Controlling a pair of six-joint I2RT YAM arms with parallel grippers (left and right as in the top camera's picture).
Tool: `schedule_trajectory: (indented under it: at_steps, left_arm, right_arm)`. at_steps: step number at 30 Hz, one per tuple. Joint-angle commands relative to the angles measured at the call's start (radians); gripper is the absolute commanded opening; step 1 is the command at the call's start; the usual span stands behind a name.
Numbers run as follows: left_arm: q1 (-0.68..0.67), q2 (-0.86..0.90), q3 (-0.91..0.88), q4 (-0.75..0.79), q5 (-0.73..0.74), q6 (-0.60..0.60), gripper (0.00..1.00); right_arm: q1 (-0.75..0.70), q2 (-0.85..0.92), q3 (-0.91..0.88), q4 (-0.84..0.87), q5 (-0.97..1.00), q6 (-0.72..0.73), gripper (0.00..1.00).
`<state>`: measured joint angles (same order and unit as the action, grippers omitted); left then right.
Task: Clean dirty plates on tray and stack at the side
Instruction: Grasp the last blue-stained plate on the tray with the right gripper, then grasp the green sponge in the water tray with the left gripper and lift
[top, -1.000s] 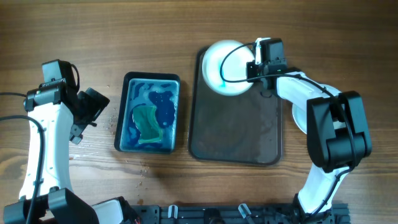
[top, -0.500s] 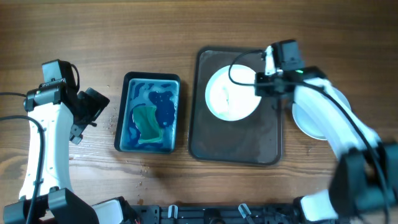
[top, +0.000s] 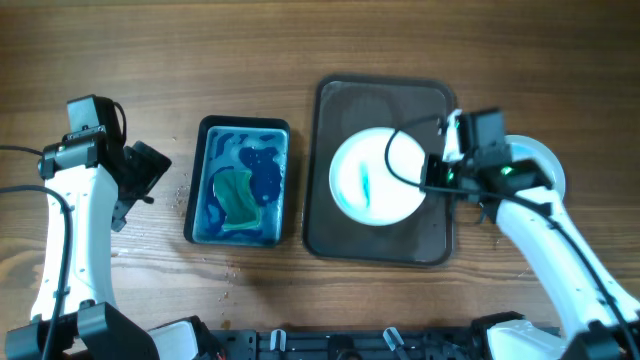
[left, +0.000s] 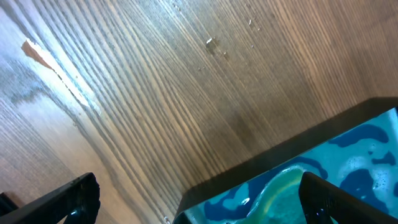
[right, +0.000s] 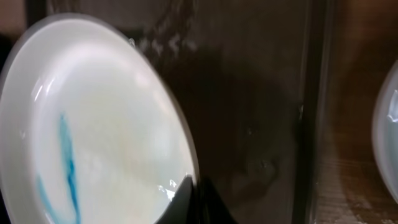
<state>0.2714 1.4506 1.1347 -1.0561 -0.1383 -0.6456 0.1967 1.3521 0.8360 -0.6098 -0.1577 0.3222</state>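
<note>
A white plate (top: 370, 185) with a blue streak lies over the middle of the dark tray (top: 400, 105). My right gripper (top: 430, 180) is shut on its right rim. In the right wrist view the plate (right: 106, 118) fills the left side and the gripper (right: 198, 202) pinches its edge above the tray (right: 255, 93). Another white plate (top: 540, 160) sits on the table just right of the tray, partly under the right arm; its edge (right: 387, 130) shows at the far right. My left gripper (top: 140, 180) stands open left of the blue basin, holding nothing.
A blue basin (top: 205, 150) with blue liquid and a green sponge (top: 236, 195) stands left of the tray. In the left wrist view the basin's corner (left: 292, 180) sits between the open fingers (left: 68, 199), over bare wood. Small droplets lie near the basin's left side.
My right gripper has carried the plate from the tray's far left corner toward the tray's middle, and the arm has swung to the right. The left arm has not moved.
</note>
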Motion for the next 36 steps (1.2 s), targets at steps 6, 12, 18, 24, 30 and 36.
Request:
schedule_trajectory:
  at_steps: [6, 12, 18, 24, 30, 36]
  left_arm:
    - [0.006, -0.007, 0.012, 0.027, 0.482, 0.009, 1.00]
    - [-0.021, -0.007, 0.012, -0.043, 0.622, 0.113, 1.00]
    - [-0.175, -0.007, 0.012, -0.108, 0.523, 0.198, 1.00]
    - [-0.289, -0.007, 0.012, -0.066, 0.484, 0.198, 1.00]
    - [-0.404, 0.003, -0.060, -0.043, 0.160, -0.002, 0.91]
    - [-0.502, 0.013, -0.244, 0.194, 0.139, -0.025, 0.59]
  right_arm:
    - [0.002, 0.018, -0.186, 0.214, -0.021, 0.044, 0.09]
    - [0.002, -0.010, -0.012, -0.016, -0.023, -0.070, 0.45]
    - [0.002, -0.095, 0.113, -0.145, -0.083, -0.113, 0.45]
    - [0.002, -0.153, 0.112, -0.155, -0.162, -0.103, 0.45]
    - [0.002, -0.145, 0.112, -0.190, -0.161, -0.082, 0.45]
    - [0.002, -0.144, 0.106, -0.188, -0.161, -0.080, 0.45]
